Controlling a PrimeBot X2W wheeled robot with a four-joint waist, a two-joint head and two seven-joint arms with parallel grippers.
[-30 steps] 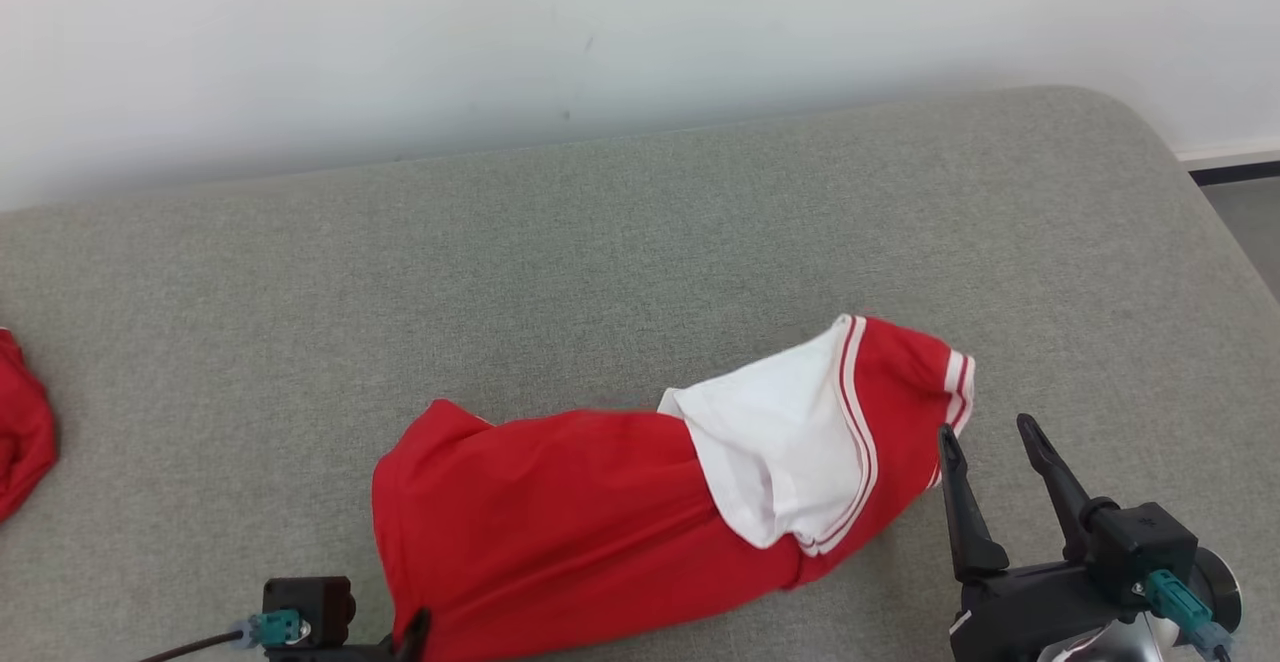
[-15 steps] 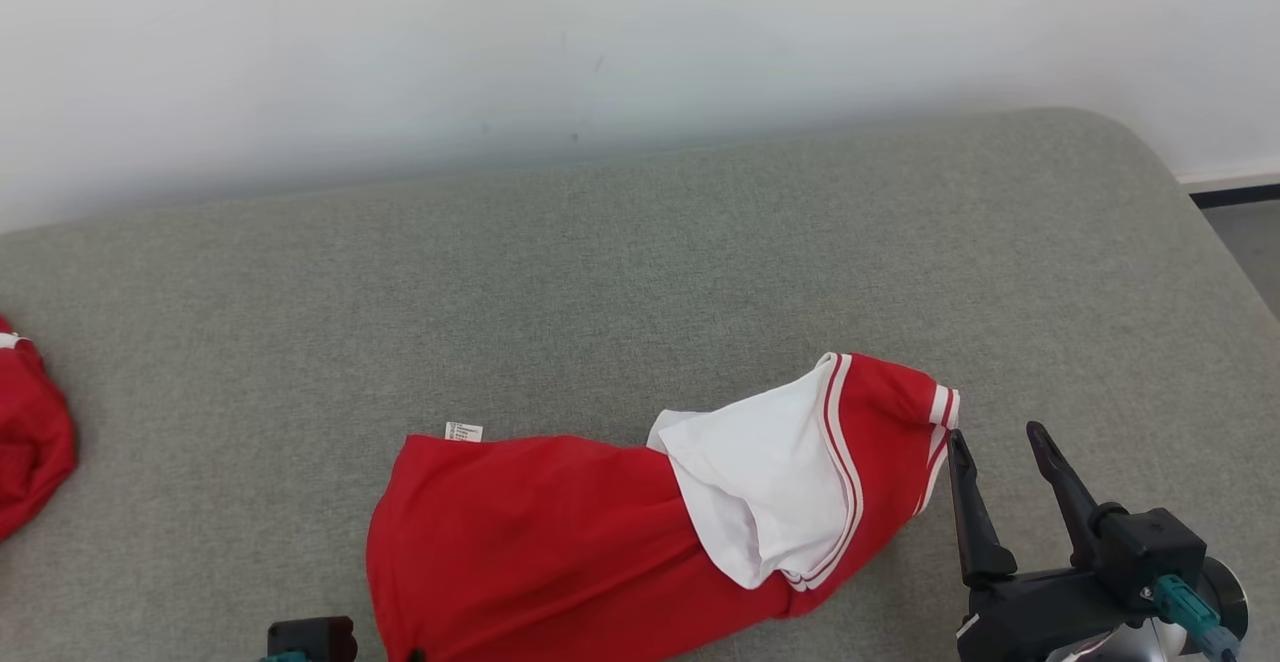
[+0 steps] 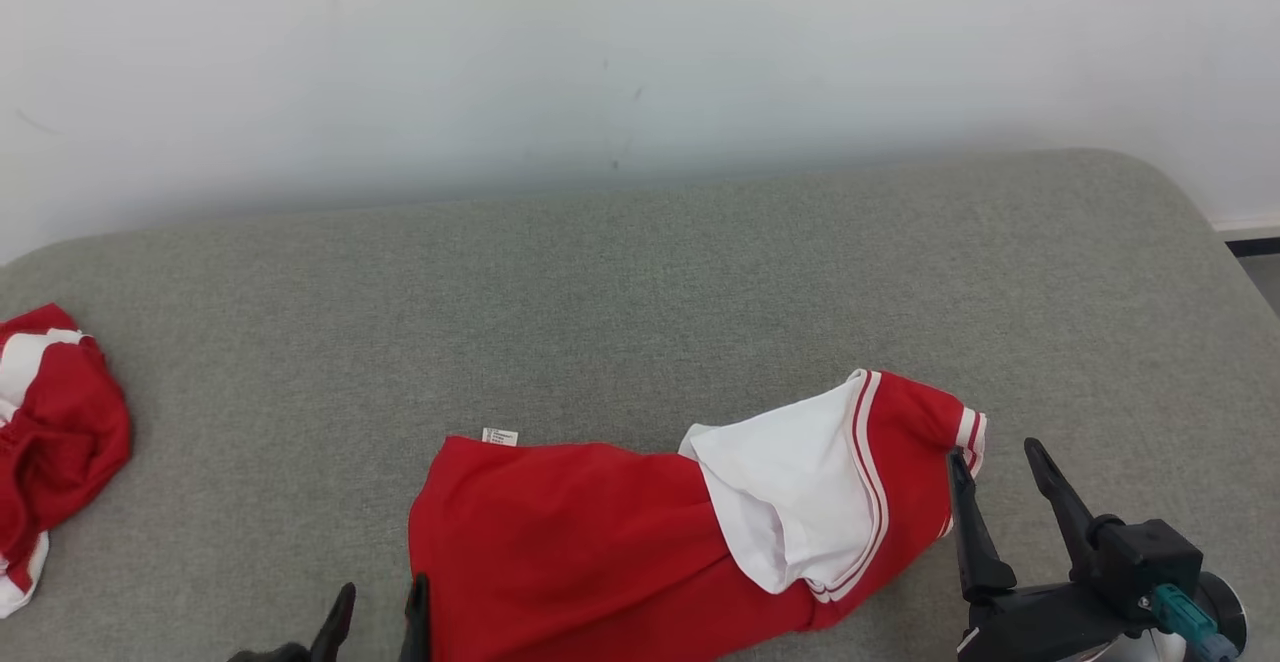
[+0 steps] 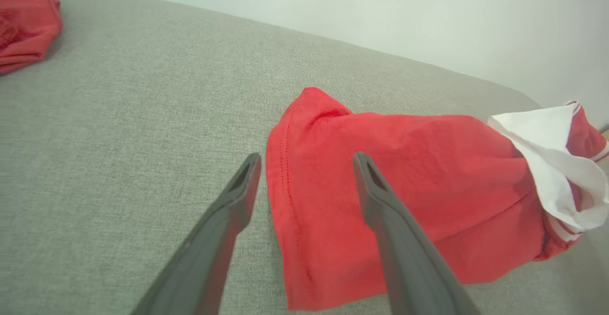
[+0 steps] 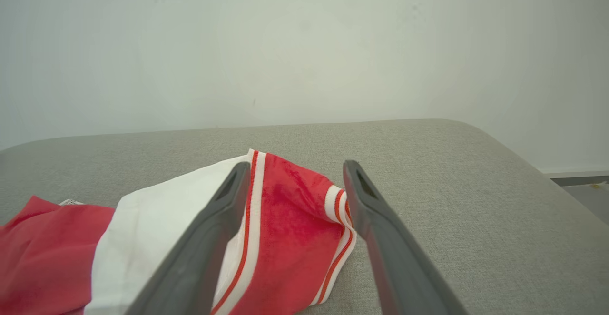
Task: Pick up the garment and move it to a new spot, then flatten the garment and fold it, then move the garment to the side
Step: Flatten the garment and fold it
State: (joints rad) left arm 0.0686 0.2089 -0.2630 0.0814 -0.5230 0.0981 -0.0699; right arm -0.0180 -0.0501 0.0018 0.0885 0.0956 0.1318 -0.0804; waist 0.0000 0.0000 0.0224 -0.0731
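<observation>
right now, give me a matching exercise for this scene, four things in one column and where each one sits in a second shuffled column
Things
1. left claw
2. right claw
3. white label
4. bunched red garment

Places
a. far left of the grey cushion
b. open, beside the striped sleeve cuff
c. at the far corner of the middle garment
d. open, astride the red hem at the near edge

Pairs: 1-d, 2-b, 3-c, 4-a
</observation>
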